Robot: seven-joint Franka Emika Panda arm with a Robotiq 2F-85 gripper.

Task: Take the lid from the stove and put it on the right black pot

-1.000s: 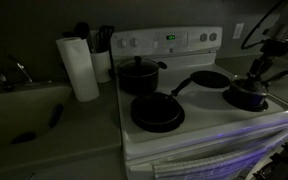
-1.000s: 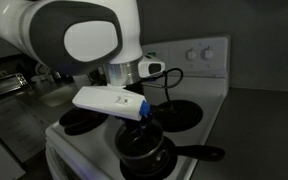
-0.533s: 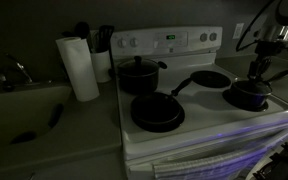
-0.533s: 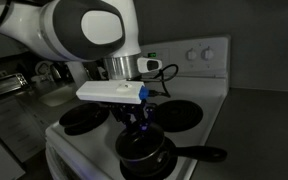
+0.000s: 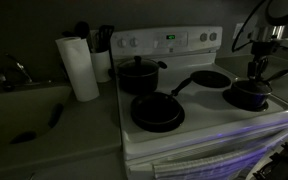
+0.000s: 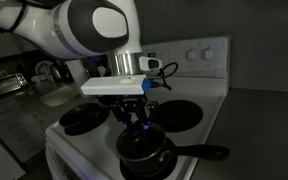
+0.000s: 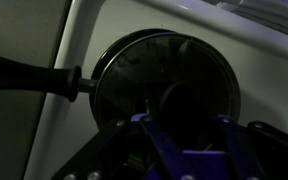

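In the wrist view the small dark glass lid point(image 7: 134, 75) lies flat on the small black saucepan, whose long handle point(image 7: 29, 76) points left. The gripper point(image 7: 184, 128) hangs straight above the lid's dark knob, with fingers spread apart and the knob between them. In both exterior views the gripper point(image 5: 256, 72) point(image 6: 136, 116) is a short way above the saucepan point(image 5: 248, 98) point(image 6: 144, 154) at the front corner of the white stove point(image 5: 169, 41) point(image 6: 199, 60). The lid is too dim to make out in the exterior views.
A larger black pot with side handles point(image 5: 139, 75) and a flat black frying pan point(image 5: 157, 113) point(image 5: 209, 80) fill two of the other burners. A paper towel roll point(image 5: 81, 67) and a utensil holder point(image 5: 102, 52) stand beside the stove. A sink with faucet point(image 5: 15, 72) is further along the counter.
The gripper has come down slightly toward the saucepan and its wrist has levelled out. The lid and saucepan have shifted slightly.
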